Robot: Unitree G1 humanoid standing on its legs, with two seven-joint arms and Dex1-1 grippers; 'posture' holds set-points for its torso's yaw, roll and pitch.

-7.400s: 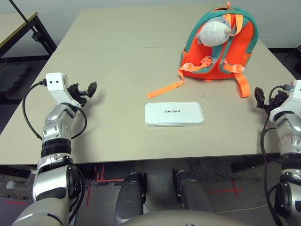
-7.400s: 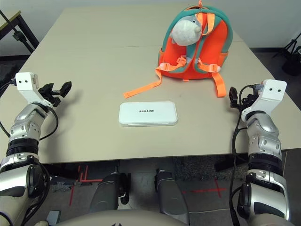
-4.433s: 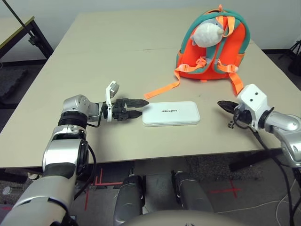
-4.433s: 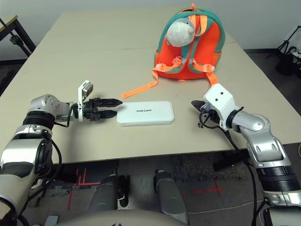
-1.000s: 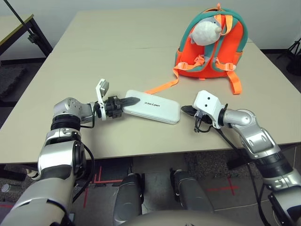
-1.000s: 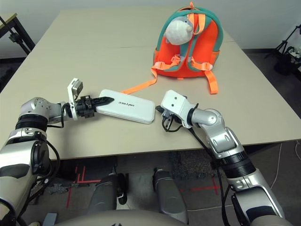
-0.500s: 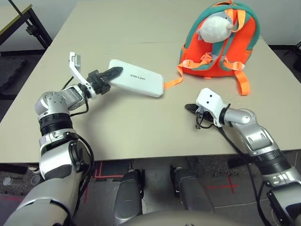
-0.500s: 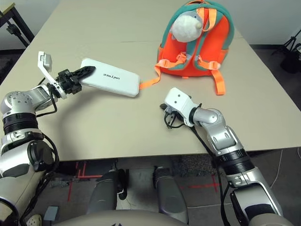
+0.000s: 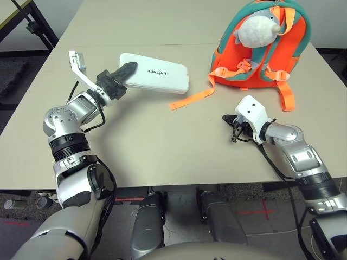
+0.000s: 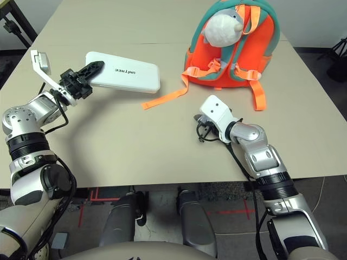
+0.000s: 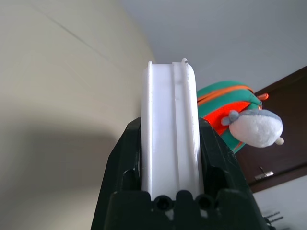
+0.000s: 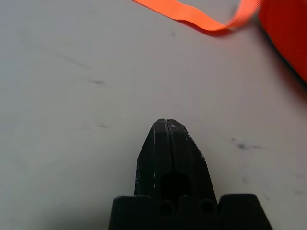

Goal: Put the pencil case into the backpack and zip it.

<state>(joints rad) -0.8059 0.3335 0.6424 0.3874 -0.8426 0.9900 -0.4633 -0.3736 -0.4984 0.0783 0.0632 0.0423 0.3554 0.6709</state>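
Note:
The white pencil case (image 9: 154, 79) is lifted off the table at the left, tilted, with my left gripper (image 9: 126, 70) shut on its near short end. In the left wrist view the case (image 11: 170, 134) stands edge-on between the two black fingers. The orange and teal backpack (image 9: 265, 54) stands at the back right with a grey-white plush fish (image 9: 259, 30) on its front. One long orange strap (image 9: 192, 97) trails across the table toward the middle. My right gripper (image 9: 226, 118) rests low over the table in front of the backpack, fingers pressed together and holding nothing (image 12: 169, 143).
The beige table (image 9: 152, 141) has open surface between my arms and in front of the backpack. A black-legged table (image 9: 24, 19) stands at the far left beyond the table edge.
My left gripper has lifted the pencil case off the table and carried it back and to the left. The right gripper has moved in from the right edge and down, low in front of the backpack. The camera has shifted.

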